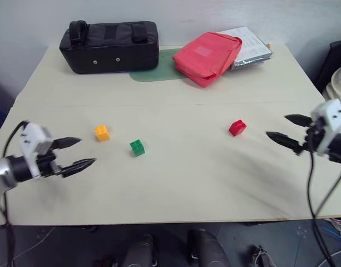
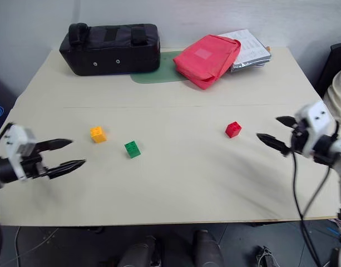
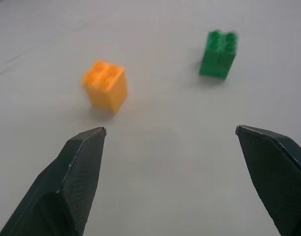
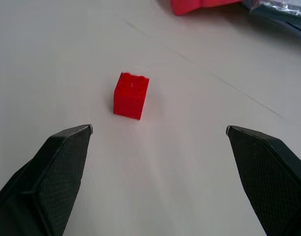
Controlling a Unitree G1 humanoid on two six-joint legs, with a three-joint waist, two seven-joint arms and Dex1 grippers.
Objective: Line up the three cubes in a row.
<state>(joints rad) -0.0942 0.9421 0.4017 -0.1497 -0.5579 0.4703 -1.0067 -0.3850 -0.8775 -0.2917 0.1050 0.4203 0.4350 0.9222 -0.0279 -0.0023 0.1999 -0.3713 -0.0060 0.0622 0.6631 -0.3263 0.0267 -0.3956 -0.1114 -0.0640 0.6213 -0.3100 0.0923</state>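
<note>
approaching stage, judging by the layout: left gripper (image 1: 80, 152) hanging near the left edge with jaws spread wide, holding nothing, facing the small orange-yellow studded plastic cube (image 1: 102, 132) and green studded plastic cube (image 1: 137, 147). right gripper (image 1: 283, 129) likewise gaping empty by the right edge, facing the red studded plastic cube (image 1: 237, 127) sitting mid-tabletop (image 1: 176, 183), well apart from the pair. next likely needing that red one brought alongside.
</note>
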